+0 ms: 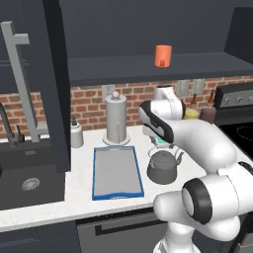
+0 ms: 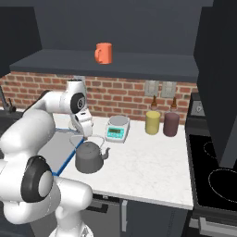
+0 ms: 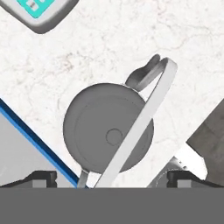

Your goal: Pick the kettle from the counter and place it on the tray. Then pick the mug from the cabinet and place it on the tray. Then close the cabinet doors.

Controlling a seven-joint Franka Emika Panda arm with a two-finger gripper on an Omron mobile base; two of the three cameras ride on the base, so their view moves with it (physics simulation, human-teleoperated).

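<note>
The dark grey kettle (image 1: 162, 168) (image 2: 90, 157) stands upright on the white counter (image 2: 148, 169), just right of the blue-rimmed tray (image 1: 117, 196). My gripper (image 2: 85, 135) hangs open directly above the kettle. In the hand view the kettle (image 3: 103, 127) lies below, its wire handle running diagonally between my wide-apart fingertips (image 3: 41, 177); nothing is held. The tray's blue rim (image 3: 37, 142) crosses the lower left of that view. The orange mug (image 1: 163, 55) (image 2: 103, 53) sits on the cabinet shelf (image 2: 115, 65). One cabinet door (image 1: 54, 84) stands open at the left, another (image 2: 217, 78) at the right.
A paper-towel roll (image 1: 116, 118) and a soap dispenser (image 1: 75, 133) stand behind the tray. A kitchen scale (image 2: 116, 128) sits just behind the kettle. A yellow jar (image 2: 152, 122) and a dark jar (image 2: 171, 124) stand by the wall. The sink (image 1: 29, 180) lies left, the stove (image 2: 213, 171) right.
</note>
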